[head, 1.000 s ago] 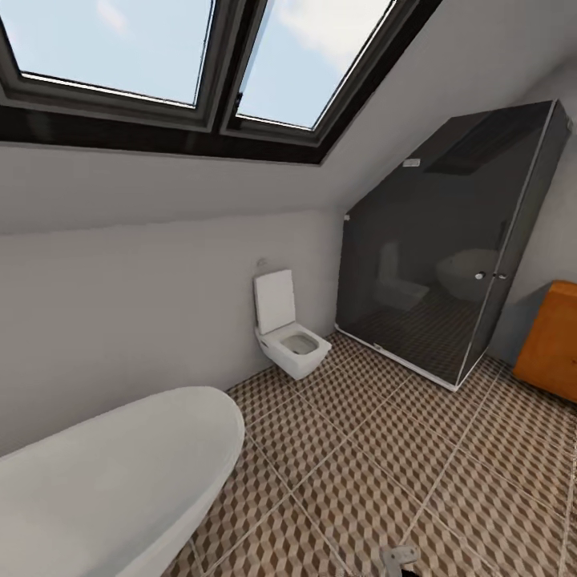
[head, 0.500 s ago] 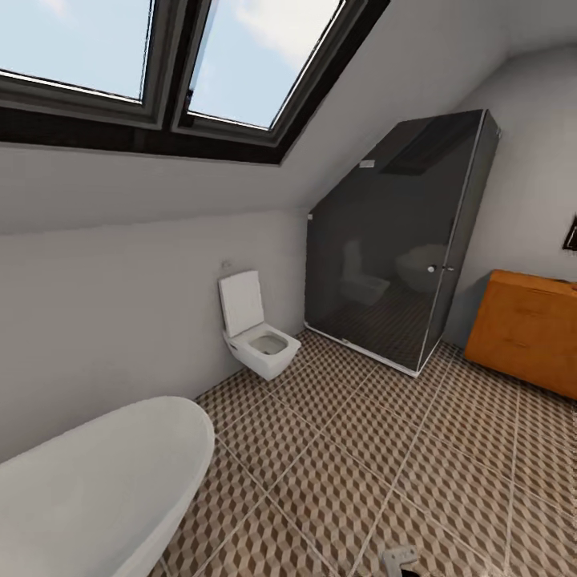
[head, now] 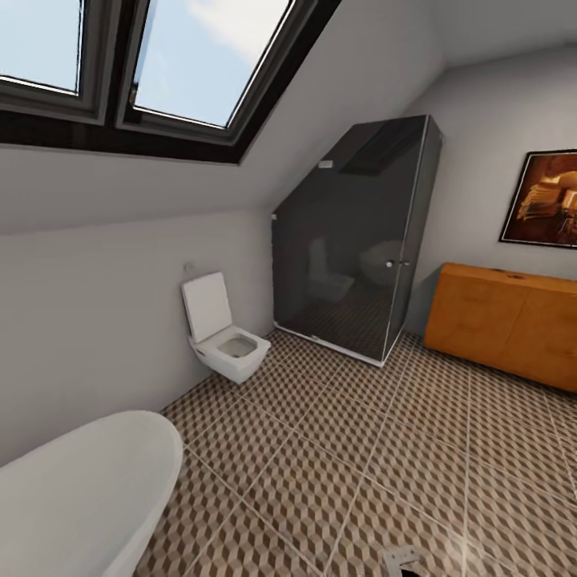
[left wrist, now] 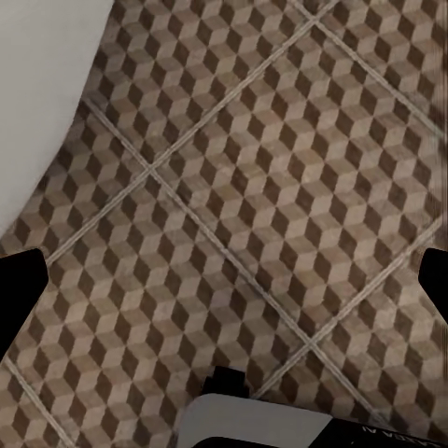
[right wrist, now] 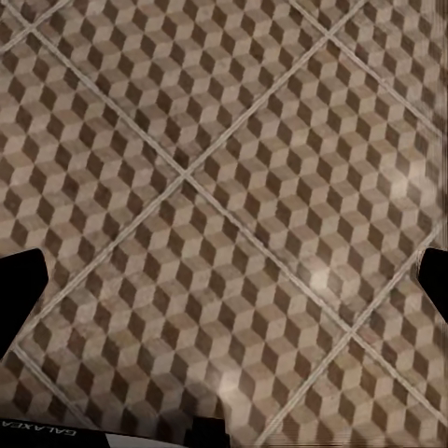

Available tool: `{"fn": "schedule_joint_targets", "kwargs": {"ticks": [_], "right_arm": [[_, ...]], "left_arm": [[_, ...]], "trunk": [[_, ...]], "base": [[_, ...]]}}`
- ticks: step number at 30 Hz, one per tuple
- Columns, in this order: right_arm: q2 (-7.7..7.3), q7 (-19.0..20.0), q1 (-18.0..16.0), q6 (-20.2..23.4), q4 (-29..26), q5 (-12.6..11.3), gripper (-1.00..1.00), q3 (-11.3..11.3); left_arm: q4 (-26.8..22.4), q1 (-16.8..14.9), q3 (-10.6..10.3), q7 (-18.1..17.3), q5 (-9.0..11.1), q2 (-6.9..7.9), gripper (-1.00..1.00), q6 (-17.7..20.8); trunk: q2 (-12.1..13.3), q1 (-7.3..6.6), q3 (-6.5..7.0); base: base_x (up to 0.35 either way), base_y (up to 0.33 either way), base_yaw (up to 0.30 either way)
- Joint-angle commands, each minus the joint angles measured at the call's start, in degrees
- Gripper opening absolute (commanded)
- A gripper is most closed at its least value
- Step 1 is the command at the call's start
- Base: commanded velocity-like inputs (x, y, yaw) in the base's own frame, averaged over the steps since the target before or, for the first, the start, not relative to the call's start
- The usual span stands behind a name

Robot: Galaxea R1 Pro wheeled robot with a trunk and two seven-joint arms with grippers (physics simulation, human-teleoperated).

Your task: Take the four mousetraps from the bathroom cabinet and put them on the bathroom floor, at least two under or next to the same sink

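The cabinet [head: 505,324] stands against the far wall on the patterned bathroom floor [head: 385,465], beside the glass shower [head: 353,240]. Both claws' fingertips spread wide, gripping nothing.

The one readable text is white lettering on a dark strip [right wrist: 37,427] of the robot's own body at the edge of the right wrist view: it appears upside down and reads "GALAXEA". In the left wrist view a like dark strip [left wrist: 392,439] carries white letters, cut off by the picture's edge and too partial to read. The framed picture [head: 547,199] on the wall above the cabinet [head: 505,320] bears no legible words.
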Motion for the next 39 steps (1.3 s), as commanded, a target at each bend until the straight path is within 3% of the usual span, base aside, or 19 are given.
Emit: {"fn": "schedule_joint_targets", "kwargs": {"ticks": [1,33,39], "right_arm": [[0.00,-0.19,-0.09,-0.37,0.27,0.47,1.00,-0.29],[0.00,-0.19,-0.09,-0.38,0.28,0.51,1.00,-0.32],[0.00,-0.19,-0.09,-0.41,0.25,0.58,1.00,-0.23]], "left_arm": [[0.21,-0.04,-0.49,0.08,0.35,-0.04,1.00,-0.32],[0.21,-0.04,-0.49,0.08,0.36,-0.04,1.00,-0.32],[0.21,-0.02,-0.49,0.07,0.37,-0.09,1.00,-0.32]], "trunk": [[-0.05,0.03,-0.02],[-0.05,0.03,-0.02],[-0.05,0.03,-0.02]], "base": [[0.000,0.000,-0.292],[0.000,0.000,-0.292],[0.000,0.000,-0.142]]}}
